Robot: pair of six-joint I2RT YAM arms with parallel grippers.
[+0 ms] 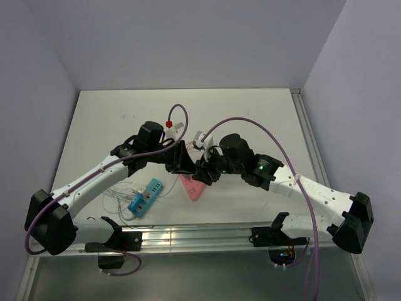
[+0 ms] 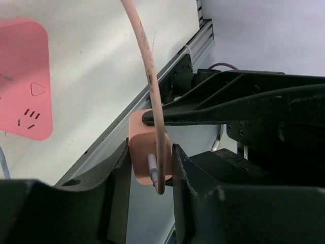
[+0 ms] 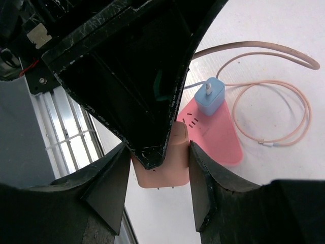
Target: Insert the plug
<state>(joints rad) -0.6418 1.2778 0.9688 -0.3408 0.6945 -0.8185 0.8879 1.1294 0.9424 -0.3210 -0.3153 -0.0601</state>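
Note:
The plug is a peach-pink adapter [image 2: 142,147] with a pale cable [image 2: 147,66] coming off its back. My left gripper [image 2: 150,148] is shut on its sides. My right gripper [image 3: 158,147] is also shut on it, and the adapter [image 3: 172,168] shows its two prongs at the lower edge. In the top view both grippers, left [image 1: 187,164] and right [image 1: 204,169], meet tip to tip above the pink power strip [image 1: 192,188]. The strip's free sockets [image 3: 192,121] lie just beyond the plug.
A blue adapter [image 3: 209,96] sits plugged into the far end of the pink strip [image 3: 218,137], beside a looped thin cable [image 3: 284,112]. A blue power strip [image 1: 145,195] with white wires lies left of it. A red-tipped connector [image 1: 169,124] lies farther back. The rail [image 1: 200,237] runs along the near edge.

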